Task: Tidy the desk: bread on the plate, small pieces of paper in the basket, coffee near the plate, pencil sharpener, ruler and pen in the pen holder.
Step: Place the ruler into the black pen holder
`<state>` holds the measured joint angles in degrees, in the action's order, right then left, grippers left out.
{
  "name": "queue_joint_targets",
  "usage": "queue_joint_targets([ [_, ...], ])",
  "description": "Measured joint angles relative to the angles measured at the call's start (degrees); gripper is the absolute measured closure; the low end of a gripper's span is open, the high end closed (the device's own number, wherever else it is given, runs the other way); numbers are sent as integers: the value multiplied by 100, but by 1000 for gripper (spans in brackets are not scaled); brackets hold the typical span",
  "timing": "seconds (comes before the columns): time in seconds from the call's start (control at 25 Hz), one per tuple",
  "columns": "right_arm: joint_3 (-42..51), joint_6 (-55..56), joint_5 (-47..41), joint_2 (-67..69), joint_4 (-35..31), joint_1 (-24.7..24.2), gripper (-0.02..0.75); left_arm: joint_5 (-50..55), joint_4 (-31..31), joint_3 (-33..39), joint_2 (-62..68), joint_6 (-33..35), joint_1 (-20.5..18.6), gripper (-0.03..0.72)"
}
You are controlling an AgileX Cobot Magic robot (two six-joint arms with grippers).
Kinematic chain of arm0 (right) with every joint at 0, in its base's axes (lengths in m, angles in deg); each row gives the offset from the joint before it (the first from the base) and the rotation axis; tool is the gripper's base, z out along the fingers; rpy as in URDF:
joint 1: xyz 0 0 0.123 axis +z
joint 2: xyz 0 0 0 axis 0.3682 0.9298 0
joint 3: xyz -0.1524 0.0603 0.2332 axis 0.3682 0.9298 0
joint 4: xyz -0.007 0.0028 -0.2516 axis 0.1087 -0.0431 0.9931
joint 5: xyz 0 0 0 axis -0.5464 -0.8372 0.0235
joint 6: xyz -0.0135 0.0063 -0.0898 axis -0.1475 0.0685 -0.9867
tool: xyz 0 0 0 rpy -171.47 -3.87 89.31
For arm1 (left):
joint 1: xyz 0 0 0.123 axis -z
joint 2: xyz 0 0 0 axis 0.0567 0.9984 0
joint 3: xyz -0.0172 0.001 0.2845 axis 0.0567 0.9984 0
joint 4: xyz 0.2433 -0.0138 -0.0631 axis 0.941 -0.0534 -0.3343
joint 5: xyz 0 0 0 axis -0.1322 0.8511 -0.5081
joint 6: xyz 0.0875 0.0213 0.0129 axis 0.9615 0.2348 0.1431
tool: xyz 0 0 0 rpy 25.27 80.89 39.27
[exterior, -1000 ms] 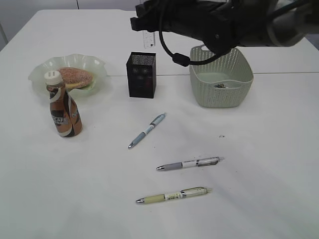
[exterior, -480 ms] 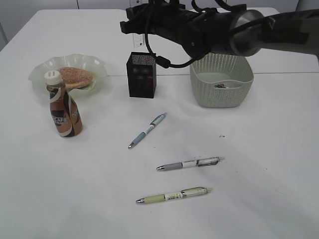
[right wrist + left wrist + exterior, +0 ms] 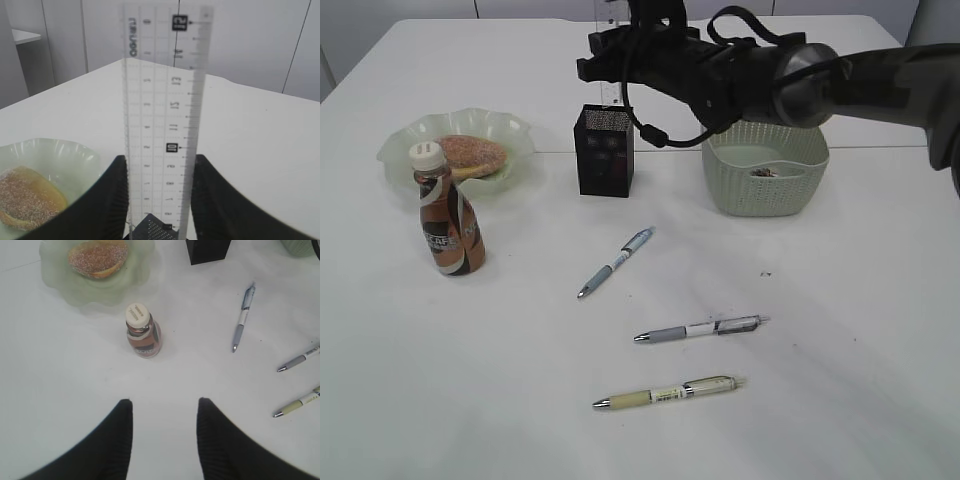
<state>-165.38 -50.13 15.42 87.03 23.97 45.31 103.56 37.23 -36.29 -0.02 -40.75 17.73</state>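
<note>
Reaching across from the right, the right hand (image 3: 159, 200) is gripping the ruler (image 3: 162, 115) between its two dark fingers (image 3: 111, 200) and holding it upright over the pen holder (image 3: 604, 150). In the right wrist view the ruler's lower end is sitting at the holder's mesh rim; whether it is already inside is hard to tell. In the exterior view the ruler (image 3: 611, 50) is showing as a pale strip above and below the black arm.

The left hand (image 3: 165, 437) is hanging open and empty above the worktop (image 3: 840, 330), with the coffee (image 3: 142, 330) at 12 o'clock from it in the left wrist view.

In the exterior view, taking the pen holder as the centre, the plate (image 3: 400, 150) is lying at 9 o'clock with the bread (image 3: 470, 155) resting on it. The coffee is standing upright at about 8 o'clock, just in front of the plate. The basket (image 3: 765, 185) is sitting at 3 o'clock, with the small pieces of paper (image 3: 761, 172) lying inside it.

Three pens are lying loose at about 6 o'clock from the holder: a blue-grey pen (image 3: 615, 262) nearest, a grey pen (image 3: 698, 328) further toward the camera, and a yellowish pen (image 3: 665, 393) nearest the camera.
</note>
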Motion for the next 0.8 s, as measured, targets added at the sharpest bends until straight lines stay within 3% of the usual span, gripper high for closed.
queue_joint_targets([
  [0.8,-840,0,-103,873,-214,-37,464,0,10,0,0,0,0,382],
])
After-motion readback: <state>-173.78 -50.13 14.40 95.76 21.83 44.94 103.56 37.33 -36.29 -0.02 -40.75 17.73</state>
